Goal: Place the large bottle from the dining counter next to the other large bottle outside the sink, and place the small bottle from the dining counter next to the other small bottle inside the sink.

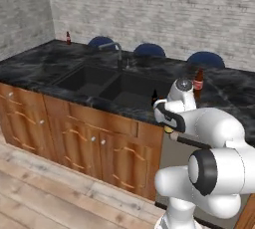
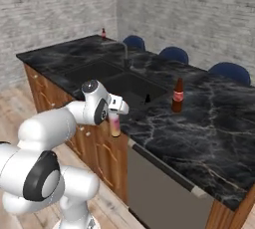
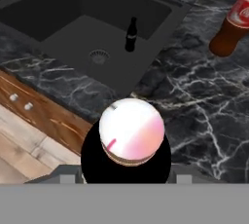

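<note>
Pale bottle (image 3: 131,133): seen cap-first just ahead of the hand camera, it is held upright in the tool (image 2: 115,116), at the front edge of the table (image 2: 199,123), by the sink's right end.
Tool: closed on the pale bottle near its top; the label end hangs below.
Brown bottle (image 2: 178,96): stands upright on the table, right of the sink (image 1: 107,86) and outside it; this is judged to be the goal spot's neighbour.
Black bottle (image 3: 130,34): stands upright in the right basin, near the drain.
Step in hand: the pale bottle is being carried toward the brown one; it should be kept vertical, lifted clear of the front edge, then lowered onto bare marble just beside the brown bottle without touching it.
Edges: the basin rim lies left of the path from the tool to the goal; a low pass could clip the table's lip.
Open room: bare marble is seen right of and in front of the brown bottle, so approach from the front is favoured.
</note>
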